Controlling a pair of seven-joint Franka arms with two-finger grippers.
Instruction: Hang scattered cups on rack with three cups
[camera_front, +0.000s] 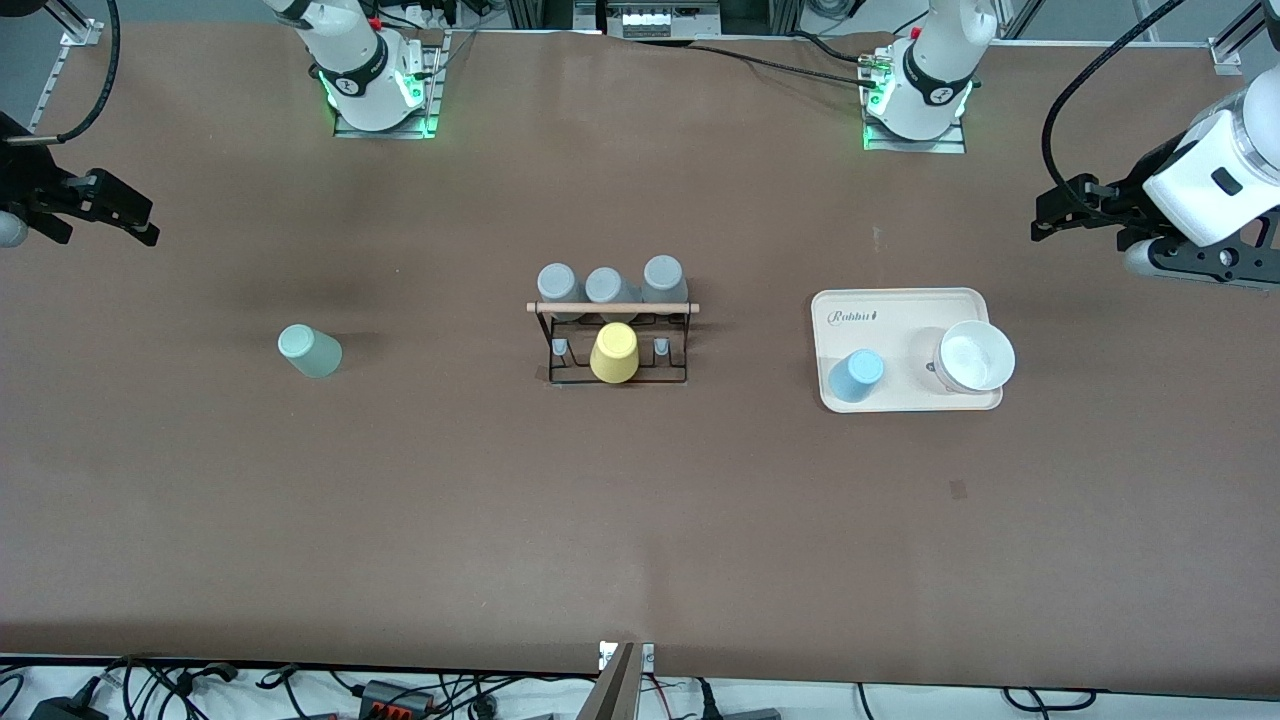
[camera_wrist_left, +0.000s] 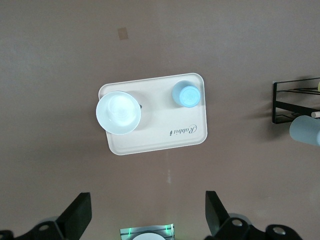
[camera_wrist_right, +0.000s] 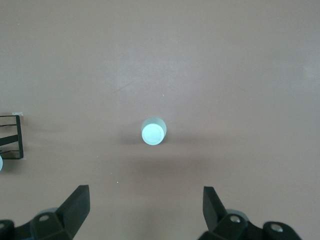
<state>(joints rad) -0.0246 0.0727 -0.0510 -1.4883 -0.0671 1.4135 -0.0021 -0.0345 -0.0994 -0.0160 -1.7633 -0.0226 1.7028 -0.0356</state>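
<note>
The pale mint green cup stands on the bare table toward the right arm's end; it shows in the right wrist view. The light blue cup stands on a cream tray toward the left arm's end and shows in the left wrist view. The black wire rack with its wooden rod stands mid-table. My right gripper is open and empty, high above the table near the mint cup. My left gripper is open and empty, high near the tray.
The rack holds a yellow tumbler on its front row and three grey tumblers on its back row. A white bowl sits on the tray beside the blue cup. The rack's end shows in the left wrist view.
</note>
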